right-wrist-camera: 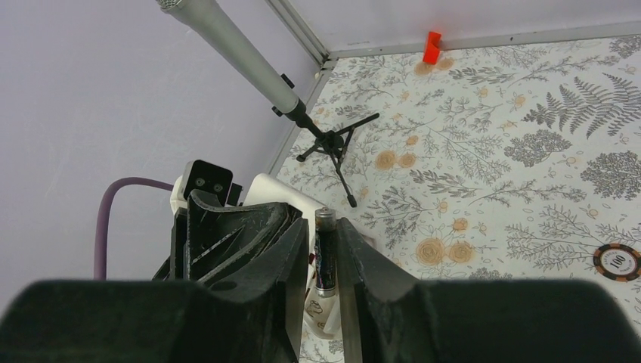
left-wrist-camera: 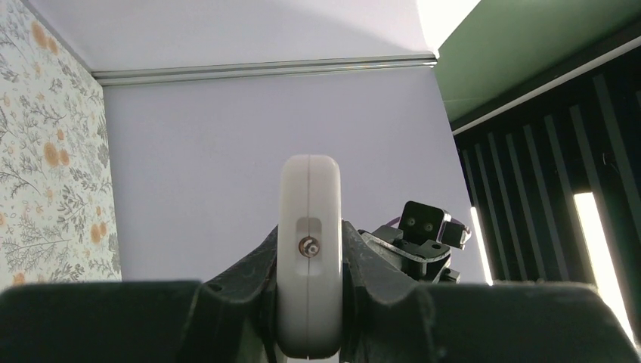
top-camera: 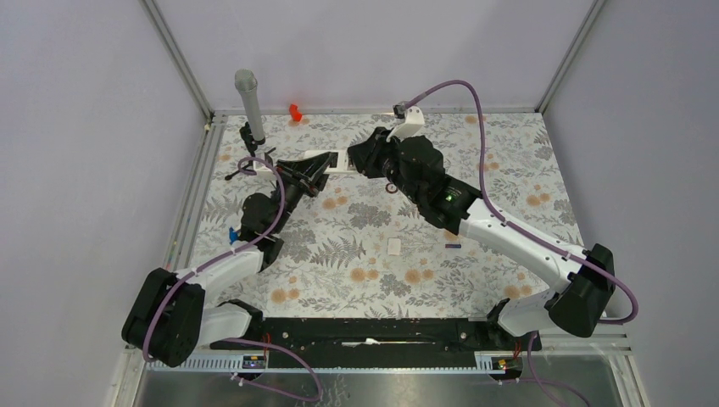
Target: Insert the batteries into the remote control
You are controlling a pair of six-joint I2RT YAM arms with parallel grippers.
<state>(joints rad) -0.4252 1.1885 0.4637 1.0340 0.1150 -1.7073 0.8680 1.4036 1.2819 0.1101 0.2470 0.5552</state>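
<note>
- From above, the left gripper (top-camera: 315, 172) was clamped on the remote (top-camera: 335, 159), which was held off the table (top-camera: 509, 153) towards the far left.
- The right gripper (top-camera: 363, 158) stood just at the remote's right end, facing the left one; its fingers reached left from the wrist in this view.
- The purple battery (top-camera: 453, 246) lay on the table near the right forearm, well apart from the remote.
- A white cover (top-camera: 394, 246) lay to its left, near the table's middle.
- A microphone (top-camera: 248, 100) on a small stand stood at the far left corner, with a red piece (top-camera: 295, 112) by the back wall and a chip (top-camera: 390, 188) under the right wrist.
- In the left wrist view, the remote showed end-on and upright, pinched tight between both black fingers, which touched its two flat sides.
- The right wrist's camera block showed just behind it to the right.
- In the right wrist view, the dark battery (right-wrist-camera: 326, 253) stood upright between the fingers, which were nearly together and pressed close on its two sides, so it looked gripped.
- The remote's white body sat just behind and left of it, held by the left gripper; whether battery and remote touched could not be told.
</note>
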